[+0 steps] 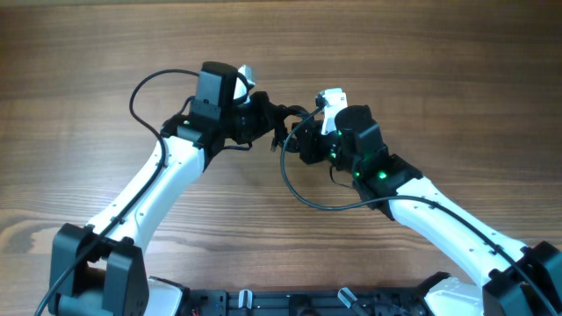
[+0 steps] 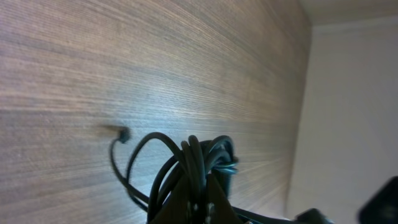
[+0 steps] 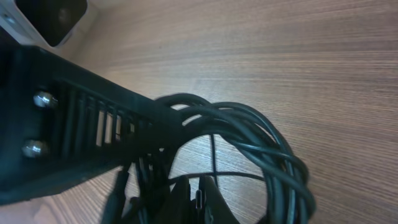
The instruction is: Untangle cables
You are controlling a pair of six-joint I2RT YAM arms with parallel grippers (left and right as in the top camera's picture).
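WORKBENCH: The left gripper (image 2: 200, 193) and right gripper (image 3: 199, 194) meet tip to tip, only the left clamped tight on the tangled cables (image 2: 196, 155), the bundle strung across the narrow gap between them.

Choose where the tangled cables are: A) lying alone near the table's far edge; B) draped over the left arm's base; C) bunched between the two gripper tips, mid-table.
C: the cables are bunched where the left gripper and right gripper meet.
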